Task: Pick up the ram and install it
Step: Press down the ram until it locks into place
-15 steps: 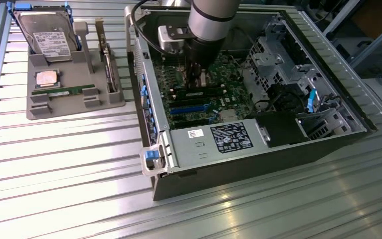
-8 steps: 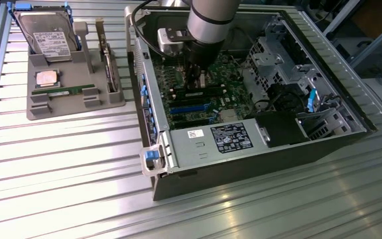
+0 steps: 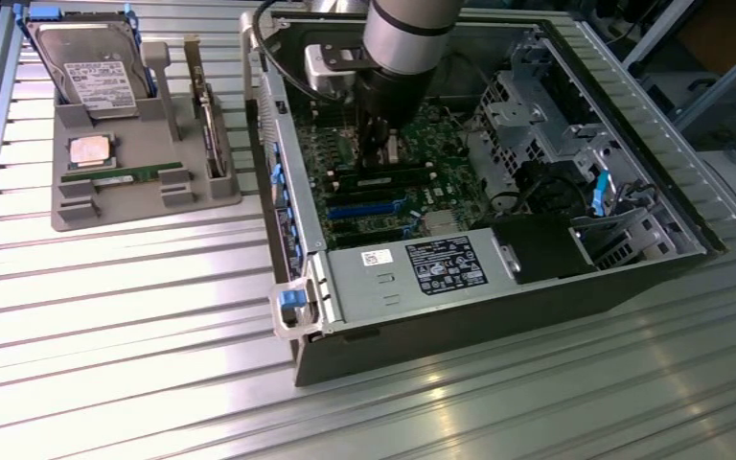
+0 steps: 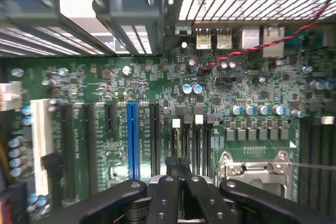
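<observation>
The ram (image 3: 129,175): thin green stick with white label, lying flat

arm (image 3: 406,38) cut off by frame edge.

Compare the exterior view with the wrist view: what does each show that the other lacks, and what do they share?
Exterior view alone: the grey holder on the table, carrying a hard drive, a silver CPU and a ram stick; also the case's power supply and the arm reaching into the case.

Wrist view alone: the blue slot, the white slot, the CPU socket and the red-black wire seen close up.

Both: the green motherboard and the shut gripper held above it.
</observation>
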Motion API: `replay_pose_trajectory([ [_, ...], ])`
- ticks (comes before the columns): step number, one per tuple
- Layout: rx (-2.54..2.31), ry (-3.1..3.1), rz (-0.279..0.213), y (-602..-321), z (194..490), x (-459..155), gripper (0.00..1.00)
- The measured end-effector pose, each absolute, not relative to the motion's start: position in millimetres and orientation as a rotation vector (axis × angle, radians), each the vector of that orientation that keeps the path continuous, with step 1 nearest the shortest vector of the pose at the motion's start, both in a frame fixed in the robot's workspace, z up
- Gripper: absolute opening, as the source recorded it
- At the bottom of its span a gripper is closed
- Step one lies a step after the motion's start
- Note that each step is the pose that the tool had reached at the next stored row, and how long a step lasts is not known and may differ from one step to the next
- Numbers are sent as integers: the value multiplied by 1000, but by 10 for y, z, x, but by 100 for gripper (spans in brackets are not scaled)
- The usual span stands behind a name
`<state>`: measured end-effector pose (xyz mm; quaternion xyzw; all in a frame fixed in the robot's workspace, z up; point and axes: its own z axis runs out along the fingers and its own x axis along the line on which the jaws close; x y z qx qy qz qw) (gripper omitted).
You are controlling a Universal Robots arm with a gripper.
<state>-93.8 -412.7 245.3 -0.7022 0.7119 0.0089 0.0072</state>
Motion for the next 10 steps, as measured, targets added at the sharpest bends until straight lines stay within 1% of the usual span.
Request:
replay_pose_trajectory([
  [2, -2196, 2227, 28, -4126, 2464, -908, 11],
  [5, -2204, 2235, 46, -4127, 2444, -651, 11],
  [10, -2213, 2244, 63, -4127, 2400, -286, 11],
])
